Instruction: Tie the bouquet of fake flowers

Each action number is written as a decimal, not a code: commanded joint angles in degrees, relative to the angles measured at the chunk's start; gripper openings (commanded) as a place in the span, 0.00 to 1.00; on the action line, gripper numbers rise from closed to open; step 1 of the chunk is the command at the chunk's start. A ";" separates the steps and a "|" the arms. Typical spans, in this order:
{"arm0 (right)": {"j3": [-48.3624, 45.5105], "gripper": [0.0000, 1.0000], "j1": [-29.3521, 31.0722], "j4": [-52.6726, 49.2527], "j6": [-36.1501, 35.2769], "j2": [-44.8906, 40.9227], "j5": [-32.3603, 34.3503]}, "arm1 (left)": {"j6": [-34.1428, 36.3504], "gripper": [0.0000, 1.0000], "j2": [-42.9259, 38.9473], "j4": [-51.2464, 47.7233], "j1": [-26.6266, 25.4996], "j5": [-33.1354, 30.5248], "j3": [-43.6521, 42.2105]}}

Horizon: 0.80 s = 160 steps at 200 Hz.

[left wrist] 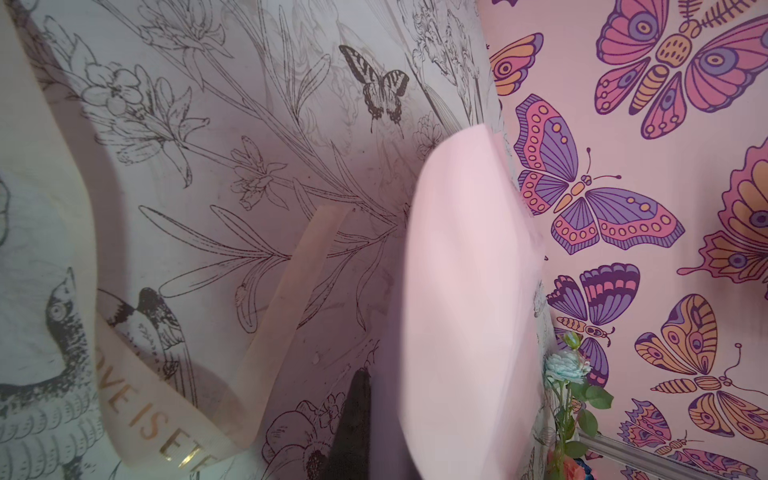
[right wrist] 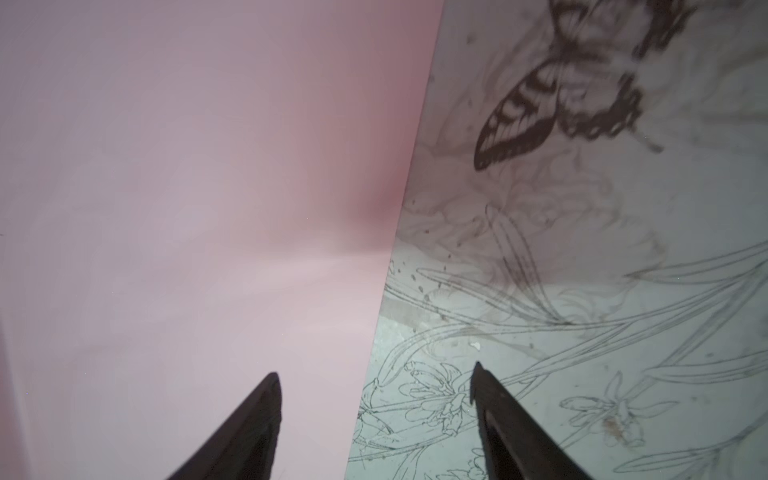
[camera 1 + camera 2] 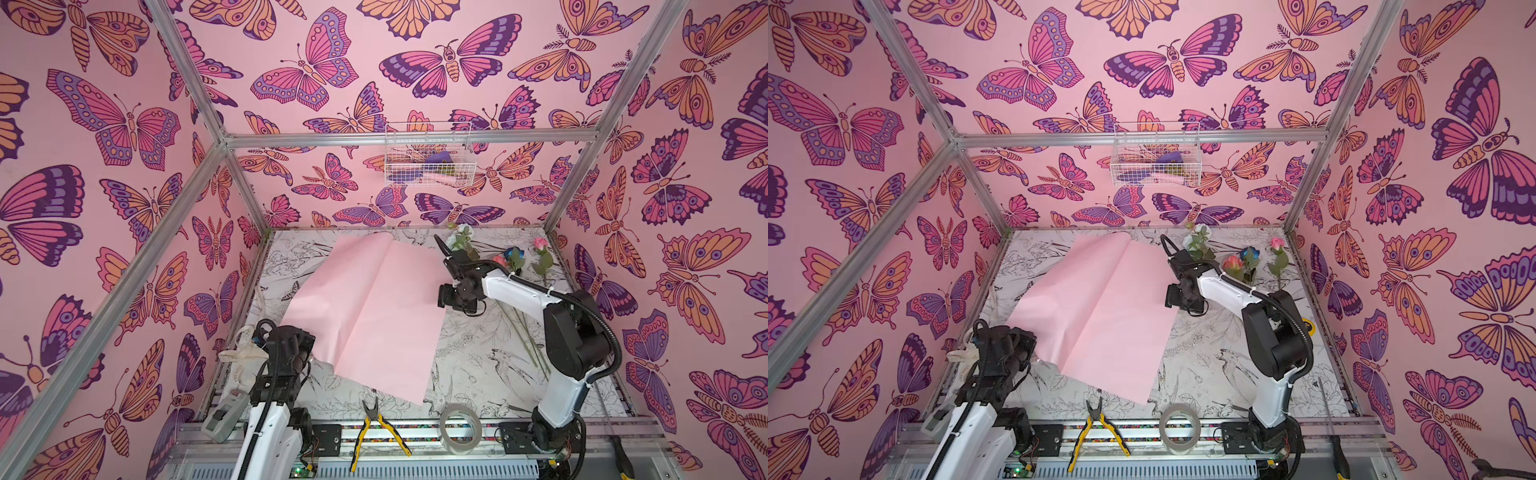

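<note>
**Bouquet paper** (image 3: 365, 307): pink sheet, spread open on the table (image 3: 478, 357).
- Your right gripper (image 2: 374, 372) stands spread and empty astride the sheet's edge. One tip is over paper, the other over printed table.
- Your left gripper (image 1: 352, 415) is clenched. The sheet's corner curls up between the fingers; it is pinched.

**Ribbon** (image 1: 286, 291): cream, gold lettering, loose beside the left fingers on the side away from the paper.

**Fake flowers** (image 3: 512, 254): four, lying beyond the right fingers, clear of the sheet.

**Pliers** (image 3: 376, 424), **tape roll** (image 3: 460, 428): well nearer you than both sets of fingers, between the arm bases.
</note>
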 commanded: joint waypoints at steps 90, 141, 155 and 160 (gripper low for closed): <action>3.12 0.49 6.92 4.22 4.75 14.35 0.13 | -0.10 0.00 0.27 1.91 0.27 0.79 -0.80; 11.76 0.28 6.50 -0.40 0.53 21.94 -0.10 | 1.16 0.00 3.18 4.88 0.36 1.97 0.61; 13.99 0.23 5.99 -1.85 -0.78 23.71 0.15 | 1.70 0.00 4.21 5.31 0.34 2.39 1.22; 14.75 0.22 5.82 -2.26 -1.33 24.22 0.18 | 1.83 0.00 4.52 5.32 0.31 2.54 1.33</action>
